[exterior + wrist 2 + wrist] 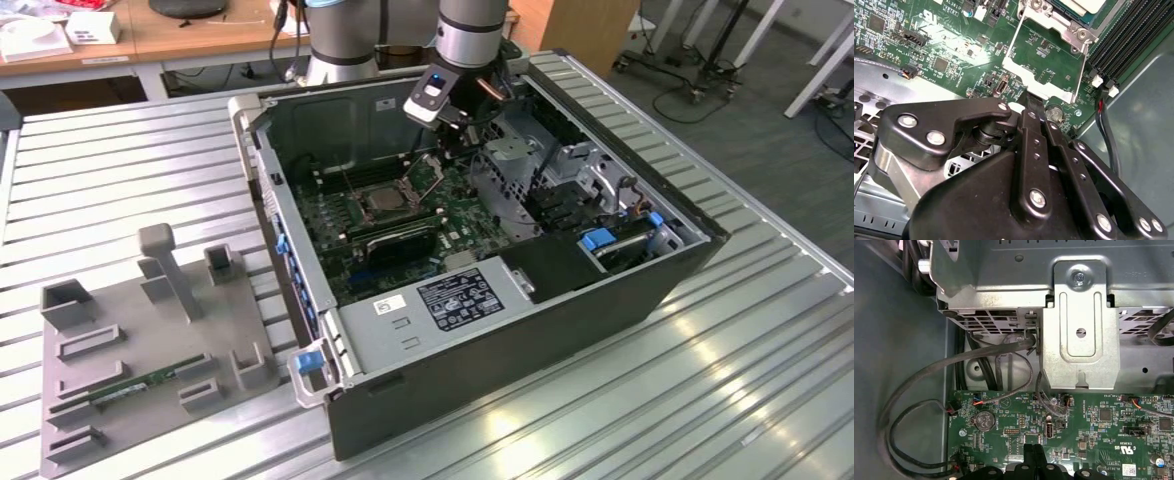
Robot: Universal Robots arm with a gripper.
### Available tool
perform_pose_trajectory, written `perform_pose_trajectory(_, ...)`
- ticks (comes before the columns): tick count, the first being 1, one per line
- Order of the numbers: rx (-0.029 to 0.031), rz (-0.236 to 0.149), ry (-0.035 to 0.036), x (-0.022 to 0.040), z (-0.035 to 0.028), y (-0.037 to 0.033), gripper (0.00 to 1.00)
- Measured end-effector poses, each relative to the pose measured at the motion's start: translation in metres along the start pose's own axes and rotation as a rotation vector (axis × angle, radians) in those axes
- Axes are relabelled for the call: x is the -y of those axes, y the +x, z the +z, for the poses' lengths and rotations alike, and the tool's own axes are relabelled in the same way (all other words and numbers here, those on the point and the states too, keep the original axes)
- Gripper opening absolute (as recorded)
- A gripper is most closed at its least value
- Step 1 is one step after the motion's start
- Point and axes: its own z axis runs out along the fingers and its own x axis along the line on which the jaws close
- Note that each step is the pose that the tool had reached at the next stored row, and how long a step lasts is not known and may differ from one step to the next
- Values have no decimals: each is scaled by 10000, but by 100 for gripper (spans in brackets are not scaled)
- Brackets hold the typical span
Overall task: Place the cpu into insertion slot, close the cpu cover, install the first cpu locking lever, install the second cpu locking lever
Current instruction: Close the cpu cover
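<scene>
A grey robot arm (474,30) reaches straight down from the far edge of the bench into an open computer case (534,360) that lies on its side, open face up. Its black gripper (447,150) points down at the green motherboard (334,225) on the case floor. In both wrist views the two fingers are drawn together with no visible gap. In the second wrist view the gripper's (1029,100) tips meet the free edge of the cpu cover (1024,75); they do not pinch it. The silvery cover is swung open, off the socket, and board shows through its square cut-out. Beyond the cover's hinge end, the pale cpu (1080,5) sits in the insertion slot (388,200), just to the exterior view's left of the fingertips. Black memory slots (1124,40) run beside the socket. A coin cell battery (985,420) lies near the fingertips (1030,452), with black cables (904,400) and a metal drive bracket (1079,325) past it. A printed white label (454,295) lies on the power supply at the case's near edge. Near the bench's (667,400) corner at the exterior view's left, a grey fixture tray (134,330) holds a memory stick (134,385).
</scene>
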Motion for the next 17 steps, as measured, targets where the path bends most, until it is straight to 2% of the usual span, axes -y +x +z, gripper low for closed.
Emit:
perform_pose_trajectory(4, -2, 0, -1, 8, 1, 0, 11)
perform_pose_trajectory(7, -1, 0, -1, 50, 0, -1, 11)
perform_pose_trajectory(12, -1, 1, 0, 170, -4, -2, 11)
perform_pose_trajectory(17, -1, 0, 0, 323, -9, -4, 11)
